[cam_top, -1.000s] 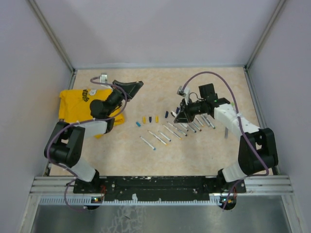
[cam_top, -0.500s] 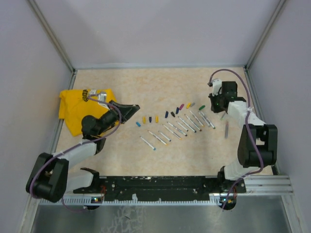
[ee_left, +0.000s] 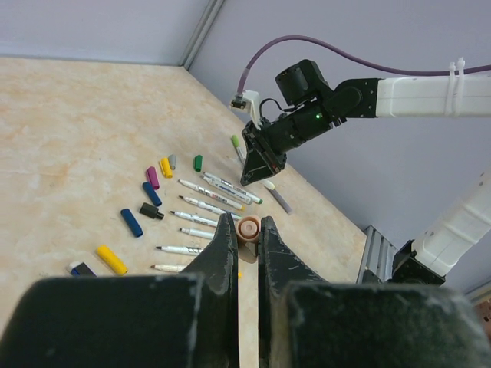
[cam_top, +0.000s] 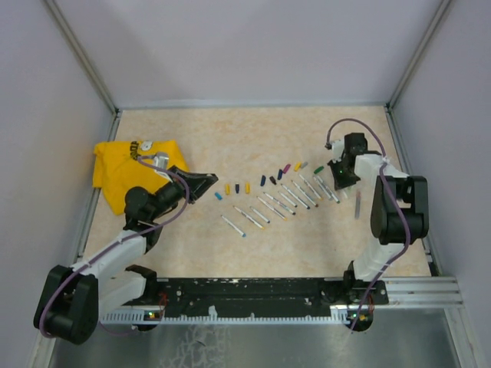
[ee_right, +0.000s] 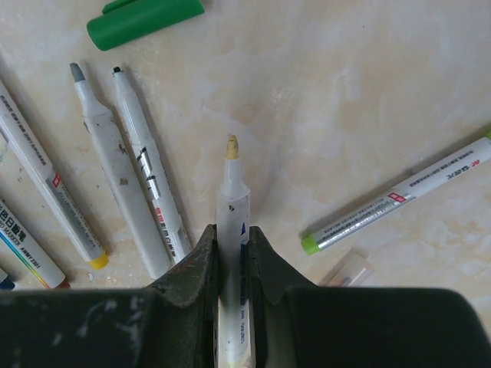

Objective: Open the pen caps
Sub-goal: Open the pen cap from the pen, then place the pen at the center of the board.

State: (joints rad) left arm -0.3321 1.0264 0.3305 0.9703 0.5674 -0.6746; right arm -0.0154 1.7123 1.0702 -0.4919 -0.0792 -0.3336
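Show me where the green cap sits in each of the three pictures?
Top external: the green cap lies right of centre, just left of the right end effector.
Left wrist: a little left of centre, left of the right end effector.
Right wrist: top left corner, up and left of the end effector.
Shared landmark: the right end effector, shut on a pen.

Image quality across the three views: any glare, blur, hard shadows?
Top external: even, diffuse light, no glare, but the pens are tiny. Left wrist: jaws dark and soft up close; the gripped cap and loose caps read clearly. Right wrist: held pen sharp, shadows on the table faint.
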